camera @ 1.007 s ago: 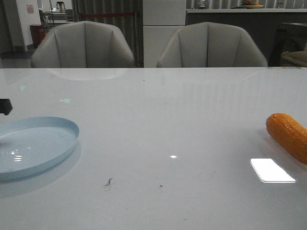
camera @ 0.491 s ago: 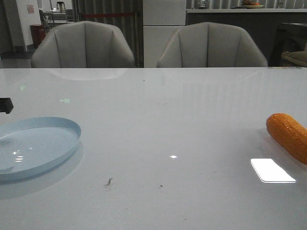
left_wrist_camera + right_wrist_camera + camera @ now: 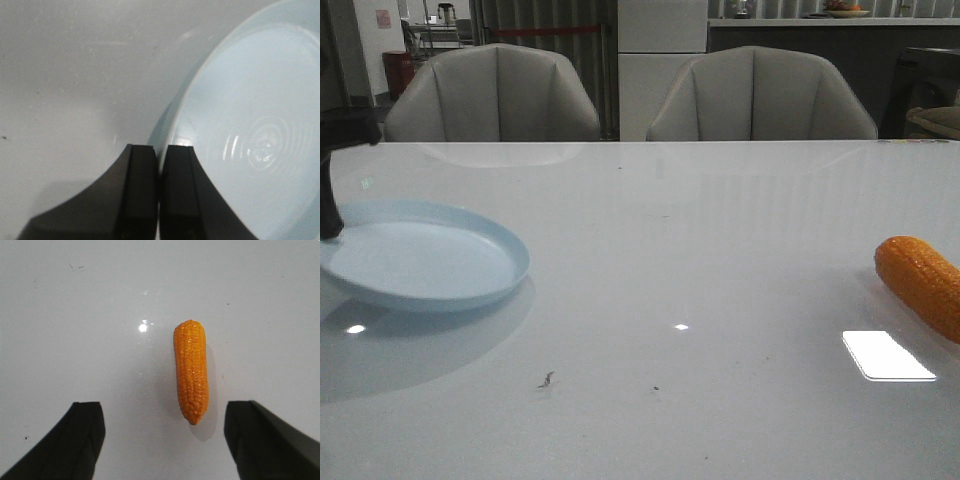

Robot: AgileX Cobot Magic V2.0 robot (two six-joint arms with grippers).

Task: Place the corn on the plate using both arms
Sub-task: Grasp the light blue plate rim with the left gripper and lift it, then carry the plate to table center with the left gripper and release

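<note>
The pale-blue plate [image 3: 425, 262] is at the table's left, held off the surface with its shadow beneath it. My left gripper [image 3: 330, 215] is shut on the plate's left rim. In the left wrist view the two fingers [image 3: 160, 150] pinch the rim of the plate [image 3: 250, 125]. The orange corn [image 3: 923, 282] lies on the table at the far right edge. In the right wrist view the corn [image 3: 191, 371] lies lengthwise just ahead of my open, empty right gripper [image 3: 164, 412], apart from both fingers. The right gripper does not show in the front view.
Two grey chairs [image 3: 495, 95] [image 3: 760, 95] stand behind the table's far edge. A bright light patch [image 3: 888, 356] reflects on the white tabletop near the corn. Small dark specks [image 3: 546, 379] lie at the table's front middle.
The plate has risen off the table and moved right and further from me. The left gripper now shows higher at the left edge, holding the rim. The corn has not moved.
</note>
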